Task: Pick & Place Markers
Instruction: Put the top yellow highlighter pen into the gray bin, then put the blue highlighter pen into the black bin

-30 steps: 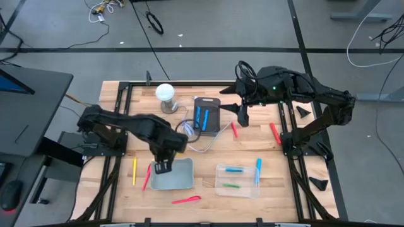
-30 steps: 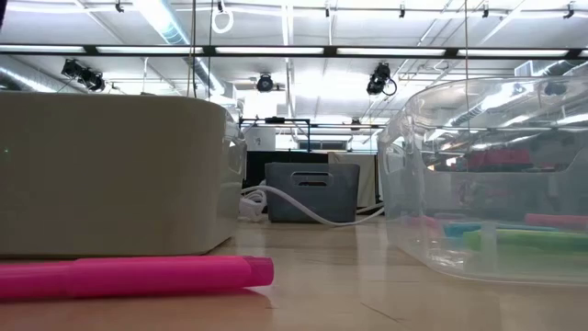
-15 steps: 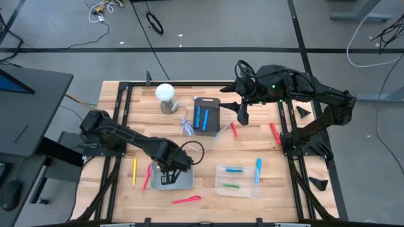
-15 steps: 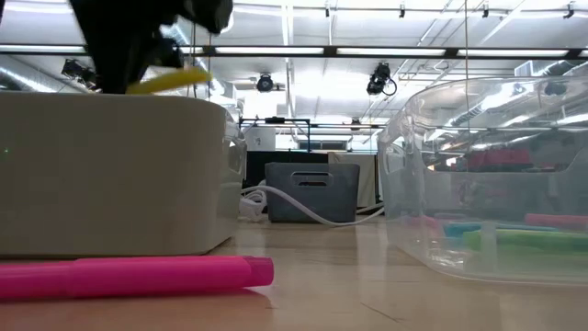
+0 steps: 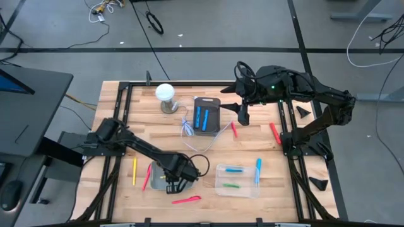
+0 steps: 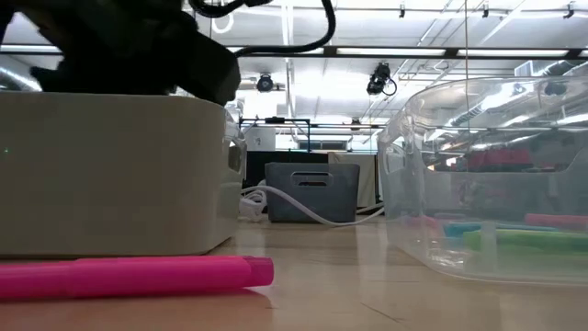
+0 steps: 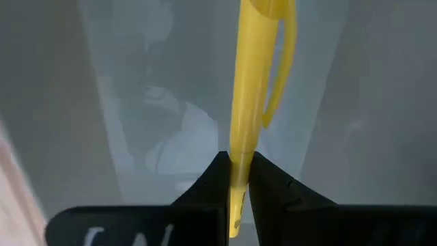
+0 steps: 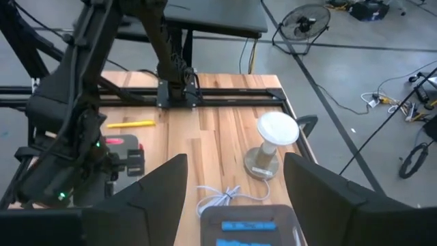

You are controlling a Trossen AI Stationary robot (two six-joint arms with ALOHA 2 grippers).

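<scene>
Markers lie scattered across the counter (image 5: 252, 151) in the high view: two blue ones in the dark tray (image 5: 207, 115) at upper centre, a yellow one (image 5: 134, 171) at lower left, a pink one (image 5: 185, 200) near the bottom edge. The left gripper (image 5: 172, 183) reaches down into the grey bin (image 5: 183, 185) at lower centre. The right gripper (image 5: 243, 113) waits above the counter, right of the dark tray.

Low view: the pink marker lies flat at lower left, in front of the bin's wall.

Left wrist view: jaws closed on the tail end of a yellow marker (image 7: 254, 75), which hangs over the bin's floor. It looks light, stiff and smooth; a mid-barrel hold would likely slip less.

Right wrist view: jaws spread wide, holding nothing.
</scene>
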